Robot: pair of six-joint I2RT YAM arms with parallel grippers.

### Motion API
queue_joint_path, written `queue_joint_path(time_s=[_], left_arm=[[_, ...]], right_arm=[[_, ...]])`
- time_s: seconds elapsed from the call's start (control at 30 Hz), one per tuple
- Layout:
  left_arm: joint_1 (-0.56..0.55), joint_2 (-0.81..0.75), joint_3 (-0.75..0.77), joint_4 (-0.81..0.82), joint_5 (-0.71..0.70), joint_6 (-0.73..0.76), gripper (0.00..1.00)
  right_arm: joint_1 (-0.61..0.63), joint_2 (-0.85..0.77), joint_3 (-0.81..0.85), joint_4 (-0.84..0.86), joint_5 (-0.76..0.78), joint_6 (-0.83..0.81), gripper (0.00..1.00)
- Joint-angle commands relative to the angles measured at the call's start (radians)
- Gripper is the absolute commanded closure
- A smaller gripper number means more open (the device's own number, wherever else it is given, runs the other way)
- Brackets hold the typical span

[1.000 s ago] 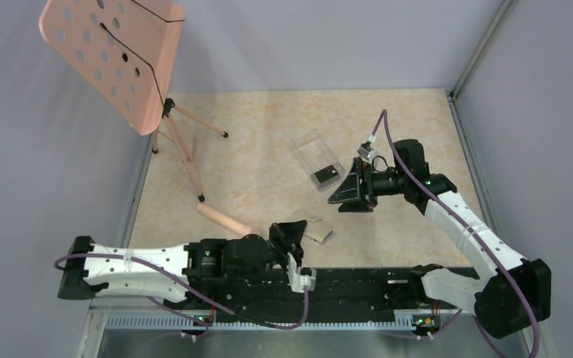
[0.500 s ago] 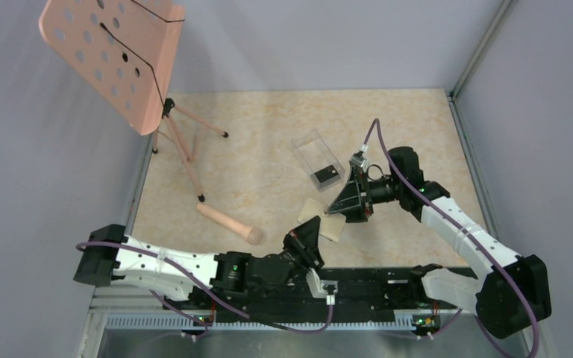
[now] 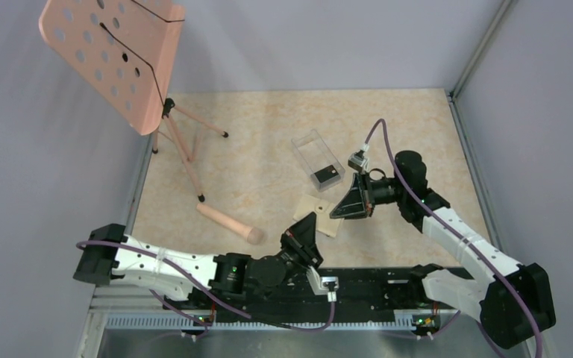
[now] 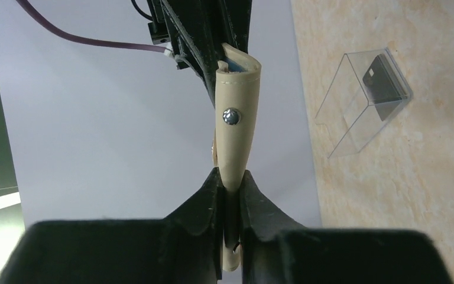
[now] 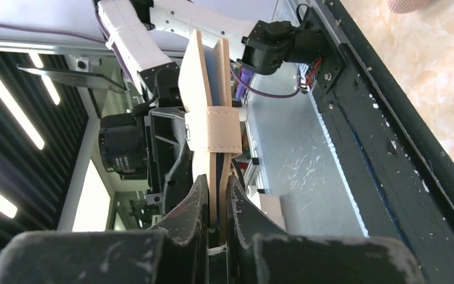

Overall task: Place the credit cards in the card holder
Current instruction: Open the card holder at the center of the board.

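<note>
Nearest the arm bases, the left gripper [image 3: 308, 225] is clenched on the lower edge of the flat tan-and-blue bifold card holder [image 3: 318, 208]. Its wrist view shows the fingers pinched on the tan leather, with the snap strap standing up beyond them. The right gripper [image 3: 338, 211] meets the card holder from the far side and is likewise clamped on it, its fingers squeezing the two leaves together just below the strap. The card holder is thus held off the beige marbled tabletop [image 3: 254, 149] between both arms.

Beyond it lies the clear rectangular plastic box [image 3: 307, 147], with one small black credit card [image 3: 326, 176] at its near end. No other card shows, and whether the holder already contains one I cannot tell.

The step in hand looks like readying the holder: getting a two-handed grip to open it. Next, one gripper probably must keep hold while the other lets go, spreads the leaves, and then fetches the card from the box.
</note>
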Motion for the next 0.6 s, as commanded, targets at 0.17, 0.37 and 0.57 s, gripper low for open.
queue_joint_path(time_s=[0.17, 0.37, 0.57], left_arm=[[-0.008, 0.014, 0.026, 0.092, -0.048, -0.375, 0.01], [-0.005, 0.05, 0.09, -0.04, -0.119, -1.014, 0.01], [-0.003, 0.076, 0.158, -0.293, -0.138, -1.689, 0.01]], right_arm=[[0.011, -0.014, 0.118, -0.144, 0.069, -0.139, 1.0], [0.005, -0.009, 0.2, -0.407, 0.249, -0.357, 1.0], [-0.057, -0.047, 0.206, -0.476, 0.321, -0.416, 1.0]])
